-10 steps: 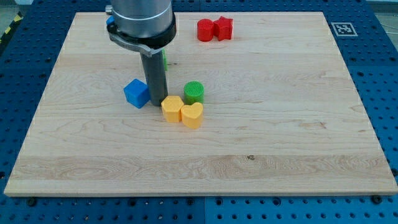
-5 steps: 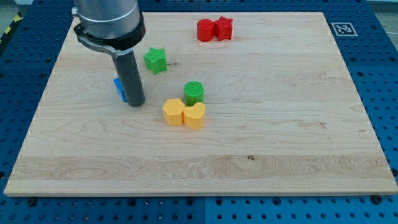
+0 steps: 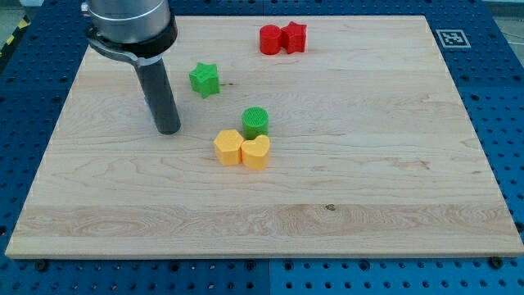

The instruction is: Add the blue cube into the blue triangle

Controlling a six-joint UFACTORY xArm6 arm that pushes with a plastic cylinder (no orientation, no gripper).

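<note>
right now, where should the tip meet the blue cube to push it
Against a flat side face, centred so it doesn't spin. Only a sliver of the blue cube shows behind the rod; my tip sits just below-right of it in view.

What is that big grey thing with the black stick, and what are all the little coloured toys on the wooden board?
The big grey thing is the end of a robot arm. It has no hand, just a dark rod, and the rod's bottom end, my tip, slides over the wooden board to push small blocks around. There is only one picture, from a camera looking down at the board from one side.

On the board you can see a green star, a green cylinder, two yellow blocks touching each other just below it, and two red blocks side by side near the view's top. Nothing is held; the rod can only push.

The tip is at the view's left of all these blocks. A sliver of blue peeks out behind the rod, mostly hidden.
</note>
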